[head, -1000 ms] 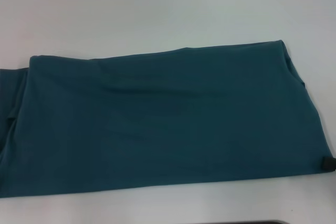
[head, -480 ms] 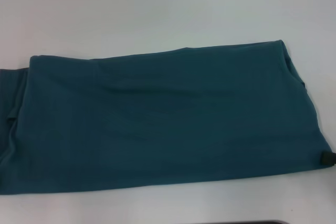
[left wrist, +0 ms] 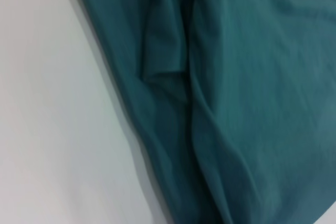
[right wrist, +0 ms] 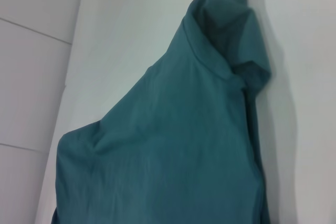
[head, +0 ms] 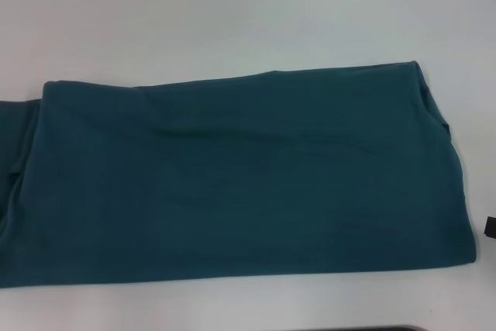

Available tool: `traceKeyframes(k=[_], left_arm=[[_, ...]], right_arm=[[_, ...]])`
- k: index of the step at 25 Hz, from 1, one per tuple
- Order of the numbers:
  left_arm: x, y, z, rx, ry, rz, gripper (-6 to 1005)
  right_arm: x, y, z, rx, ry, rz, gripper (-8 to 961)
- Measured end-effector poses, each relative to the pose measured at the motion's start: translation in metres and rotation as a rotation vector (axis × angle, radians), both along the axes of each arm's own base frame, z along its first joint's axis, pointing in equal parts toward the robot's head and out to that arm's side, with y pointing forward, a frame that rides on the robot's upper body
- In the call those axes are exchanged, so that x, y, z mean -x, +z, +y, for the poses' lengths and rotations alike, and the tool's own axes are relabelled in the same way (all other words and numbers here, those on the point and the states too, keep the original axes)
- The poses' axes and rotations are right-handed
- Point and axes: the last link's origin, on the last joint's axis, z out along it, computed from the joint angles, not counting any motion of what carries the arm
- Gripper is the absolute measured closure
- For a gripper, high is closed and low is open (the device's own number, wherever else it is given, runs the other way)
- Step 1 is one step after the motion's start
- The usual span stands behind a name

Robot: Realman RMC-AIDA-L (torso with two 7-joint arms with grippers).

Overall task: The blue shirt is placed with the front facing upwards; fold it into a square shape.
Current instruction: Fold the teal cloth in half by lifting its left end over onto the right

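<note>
1. The blue shirt (head: 248, 176) lay flat on the white surface (head: 232, 13), folded into a wide band running from the left edge of the head view almost to the right edge, plain teal side up; no lettering showed.
2. A lower layer of the shirt stuck out past the upper layer at the left end, where a fold line ran down the cloth.
3. At the right end the fabric was bunched into a small raised hump at the far corner; the right wrist view showed this as a rumpled peak of the blue shirt (right wrist: 210, 103) against the surface (right wrist: 131, 24).
4. The left wrist view showed the blue shirt (left wrist: 252, 87) with several long soft creases and one overlapped fold, its edge running diagonally across the surface (left wrist: 47, 119).
5. The right tool (head: 490, 227) appeared only as a small dark piece at the right border of the head view, just beside the shirt's near right corner, apart from the cloth. Whether its fingers were apart or together could not be told.
6. The left tool was not seen in any view.
</note>
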Motion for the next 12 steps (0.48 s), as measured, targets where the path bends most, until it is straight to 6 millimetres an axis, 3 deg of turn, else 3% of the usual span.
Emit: traceKeyframes(k=[7,12], left_arm=[[-0.001,-0.002,0.000,0.010,0.000,-0.004,917],[-0.002,-0.002,0.002,0.004,0.006,-0.005,902]], right_arm=[[0.003,0.012,0.007,-0.013,0.011,0.015,775],[0.007,0.015,0.019,-0.019,0.024,0.024,666]])
